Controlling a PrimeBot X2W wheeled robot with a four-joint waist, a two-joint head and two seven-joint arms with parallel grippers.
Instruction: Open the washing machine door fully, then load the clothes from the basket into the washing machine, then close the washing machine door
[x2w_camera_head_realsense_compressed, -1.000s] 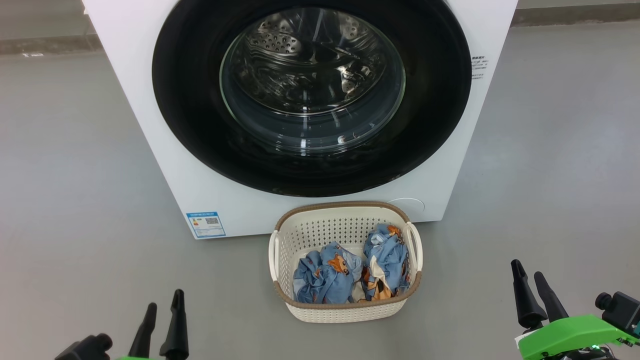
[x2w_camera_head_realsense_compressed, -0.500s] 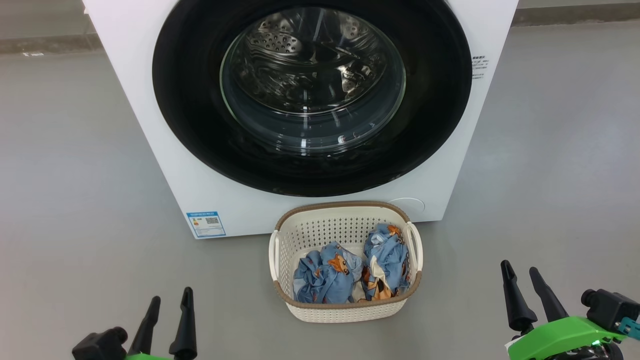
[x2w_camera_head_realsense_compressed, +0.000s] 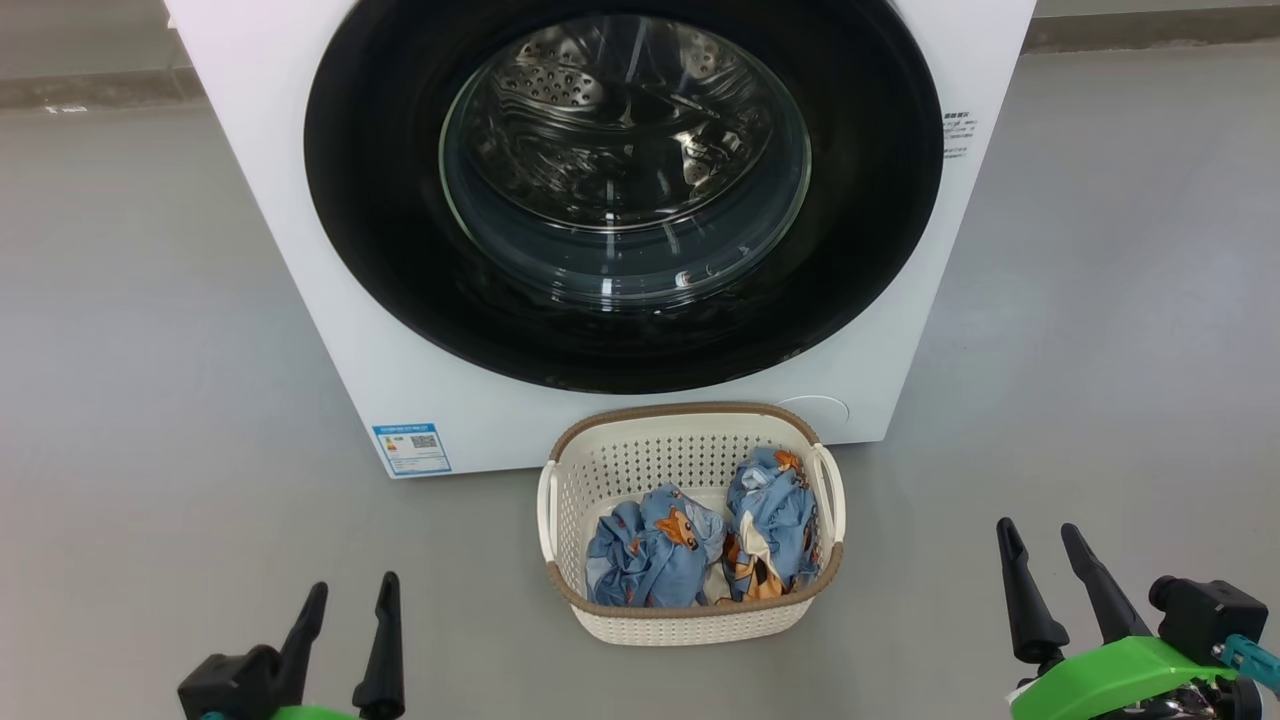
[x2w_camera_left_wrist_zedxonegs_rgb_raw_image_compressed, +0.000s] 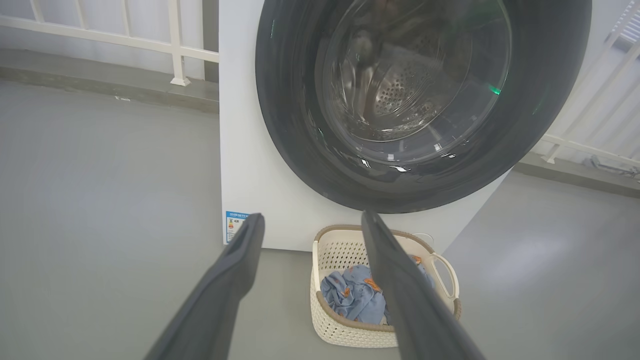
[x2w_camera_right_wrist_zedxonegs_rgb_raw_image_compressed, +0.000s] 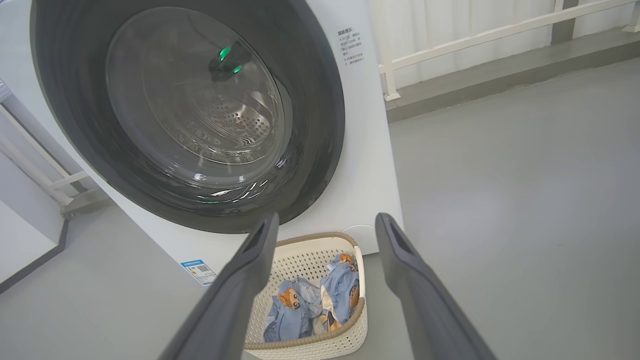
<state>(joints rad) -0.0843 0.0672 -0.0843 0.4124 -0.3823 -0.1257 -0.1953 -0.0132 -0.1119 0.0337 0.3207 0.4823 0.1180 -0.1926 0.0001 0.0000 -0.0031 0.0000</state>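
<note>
The white washing machine stands ahead of me, its round glossy black door shut flat against the front. Through the glass I see the steel drum. On the floor right before it sits the cream basket with two bundles of light blue printed clothes inside. My left gripper is open and empty at the lower left, well short of the basket. At the lower right, my right gripper also stands open and empty. The basket and door show beyond the fingers in both wrist views.
Grey floor spreads on both sides of the machine. A white railing on a low kerb runs behind it, and its right stretch shows past the machine's side. A blue label sticker marks the machine's lower left front.
Both grippers have crept inward and slightly up the head view, the left one to the right, the right one to the left. Door, basket and clothes have not moved.
</note>
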